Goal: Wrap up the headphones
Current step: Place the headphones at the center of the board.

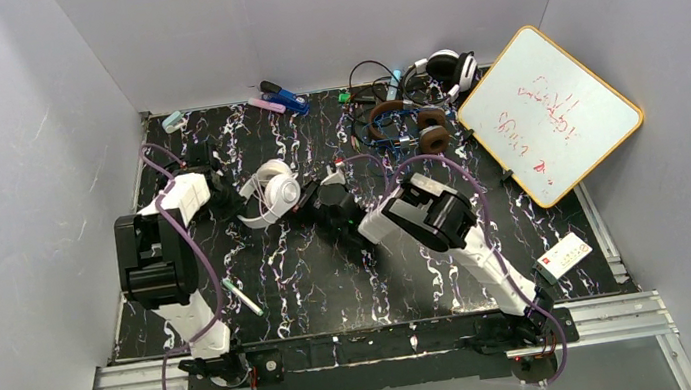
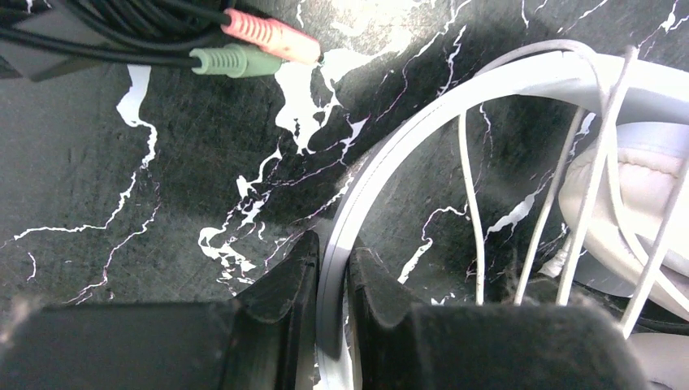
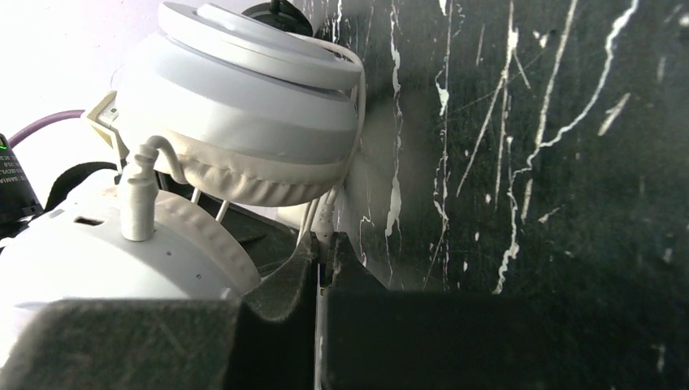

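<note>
Marbled table (image 2: 122, 203) — left gripper (image 2: 333, 253) clamps white headphones (image 2: 487, 77)

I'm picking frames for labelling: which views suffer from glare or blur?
Top external: sharp, evenly lit, soft shadows on the table. Left wrist: the left hand blurs up close, the band of the white headphones glares at right. Right wrist: upper-left corner blown out, the right hand dark and soft.
</note>
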`<move>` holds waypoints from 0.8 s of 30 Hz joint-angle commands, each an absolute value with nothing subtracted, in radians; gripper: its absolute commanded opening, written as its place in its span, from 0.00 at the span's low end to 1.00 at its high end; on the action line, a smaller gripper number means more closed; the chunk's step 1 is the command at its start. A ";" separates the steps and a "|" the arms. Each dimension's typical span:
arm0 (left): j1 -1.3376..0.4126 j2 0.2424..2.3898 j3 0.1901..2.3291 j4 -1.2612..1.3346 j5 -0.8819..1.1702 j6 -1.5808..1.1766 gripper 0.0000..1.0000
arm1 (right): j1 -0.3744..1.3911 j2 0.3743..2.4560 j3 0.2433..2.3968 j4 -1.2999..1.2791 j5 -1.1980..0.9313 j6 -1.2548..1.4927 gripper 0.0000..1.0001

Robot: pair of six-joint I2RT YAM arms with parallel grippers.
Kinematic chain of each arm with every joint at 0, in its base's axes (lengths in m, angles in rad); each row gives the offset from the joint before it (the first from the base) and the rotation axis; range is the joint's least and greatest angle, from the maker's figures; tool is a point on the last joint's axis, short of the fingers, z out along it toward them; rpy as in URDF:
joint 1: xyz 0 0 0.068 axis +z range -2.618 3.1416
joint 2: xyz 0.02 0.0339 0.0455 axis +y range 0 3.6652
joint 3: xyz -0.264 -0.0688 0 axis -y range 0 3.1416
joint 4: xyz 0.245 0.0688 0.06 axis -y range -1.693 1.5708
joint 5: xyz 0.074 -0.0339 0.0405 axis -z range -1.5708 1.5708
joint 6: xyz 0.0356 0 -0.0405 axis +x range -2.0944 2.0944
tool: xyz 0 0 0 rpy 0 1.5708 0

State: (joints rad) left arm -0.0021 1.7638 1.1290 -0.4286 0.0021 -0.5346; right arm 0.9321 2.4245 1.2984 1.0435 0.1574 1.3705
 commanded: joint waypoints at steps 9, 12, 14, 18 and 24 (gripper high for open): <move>-0.010 1.879 1.192 -0.394 -0.142 -0.557 0.00 | 0.947 2.289 1.225 0.590 0.032 1.649 0.28; -0.017 1.901 1.196 -0.394 -0.162 -0.534 0.00 | 0.947 2.206 1.149 0.593 0.075 1.654 0.47; -0.018 1.906 1.197 -0.393 -0.180 -0.519 0.00 | 0.946 2.128 1.093 0.561 0.116 1.641 0.53; -0.020 1.904 1.197 -0.384 -0.190 -0.503 0.00 | 0.946 1.980 0.984 0.517 0.156 1.588 0.61; -0.020 1.896 1.194 -0.364 -0.186 -0.518 0.04 | 0.946 1.760 0.800 0.458 0.206 1.525 0.69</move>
State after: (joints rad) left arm -0.0311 1.8618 1.2037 -0.3637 -0.1051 -0.5091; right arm 0.9485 1.8992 0.8913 0.5186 0.1371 1.5707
